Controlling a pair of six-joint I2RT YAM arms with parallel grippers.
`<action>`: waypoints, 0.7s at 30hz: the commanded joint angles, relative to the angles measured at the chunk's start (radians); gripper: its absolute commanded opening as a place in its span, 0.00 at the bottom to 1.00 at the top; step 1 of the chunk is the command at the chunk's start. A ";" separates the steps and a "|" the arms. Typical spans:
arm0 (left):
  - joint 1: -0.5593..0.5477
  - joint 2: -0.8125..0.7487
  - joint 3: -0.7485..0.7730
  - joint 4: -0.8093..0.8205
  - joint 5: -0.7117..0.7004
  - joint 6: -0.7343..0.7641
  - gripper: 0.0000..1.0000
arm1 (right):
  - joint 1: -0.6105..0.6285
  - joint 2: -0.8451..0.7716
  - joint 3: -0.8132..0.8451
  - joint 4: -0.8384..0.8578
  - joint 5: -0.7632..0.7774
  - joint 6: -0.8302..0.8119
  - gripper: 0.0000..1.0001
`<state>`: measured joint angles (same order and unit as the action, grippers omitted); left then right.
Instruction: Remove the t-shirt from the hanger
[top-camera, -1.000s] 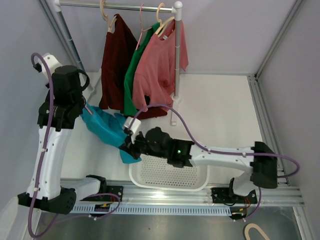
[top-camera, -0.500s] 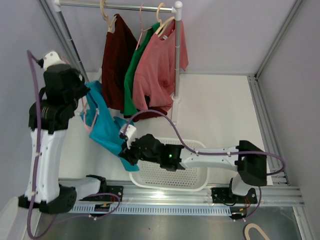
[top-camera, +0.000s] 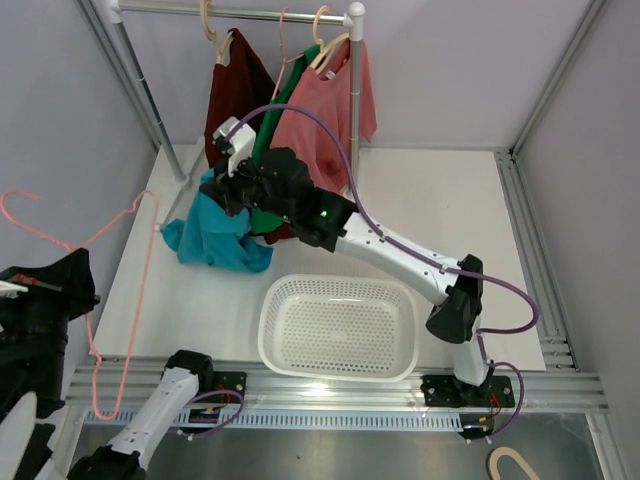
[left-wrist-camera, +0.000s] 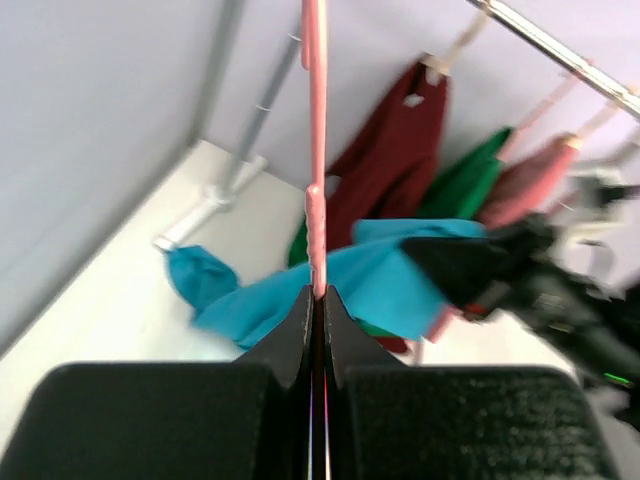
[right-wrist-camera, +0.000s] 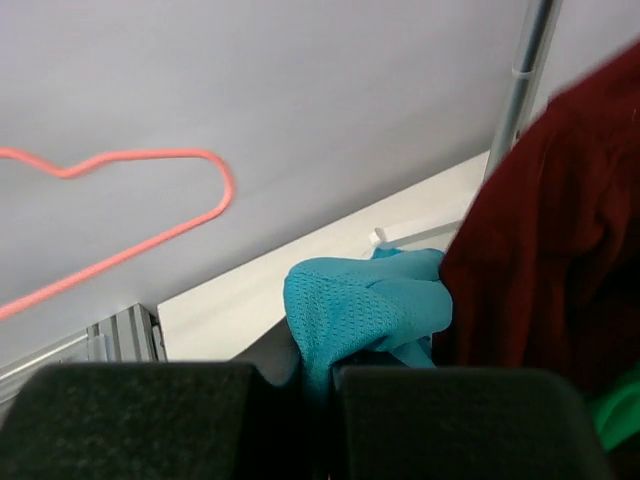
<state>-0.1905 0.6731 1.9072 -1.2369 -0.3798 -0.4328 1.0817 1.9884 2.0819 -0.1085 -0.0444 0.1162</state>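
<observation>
Left gripper is clamped on the pink hanger, jaws pinched tight on the wire. Big change in the last half second: the left arm has swung back to the near left corner and the hanger has gone with it, bare. It hangs out past the left edge of the desk, well apart from the cloth. No fabric on it in either the top or the left wrist view.

The teal t-shirt is off the hanger. It sits over the left part of the desk toward the far edge, bunched, with the top pinched and the rest drooping. I can't tell whether the low end touches the desk.

Right gripper is closed on a fold of that t-shirt. It has moved from the near edge up to the far left, just beside the hanging clothes.

So separation looks done. What's left, by my read, is putting the shirt down. The basket at the near edge, middle, is the likely drop spot.

On the rail along the far edge, the dark red shirt, green shirt and pink shirt are on their hangers. The right arm is right against them, so there's a snag risk on the way out.
</observation>
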 joint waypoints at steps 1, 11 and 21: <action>-0.007 0.025 -0.166 0.127 -0.172 0.072 0.01 | 0.032 -0.006 0.183 -0.125 -0.034 -0.075 0.00; 0.011 0.186 -0.332 0.449 -0.334 0.063 0.01 | 0.124 -0.267 0.264 0.005 0.138 -0.257 0.00; 0.086 0.344 -0.279 0.602 -0.260 0.085 0.01 | 0.075 -0.376 0.419 0.026 0.184 -0.372 0.00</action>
<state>-0.1177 1.0355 1.6207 -0.7593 -0.6483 -0.3767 1.1614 1.6573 2.4725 -0.1234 0.1085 -0.1871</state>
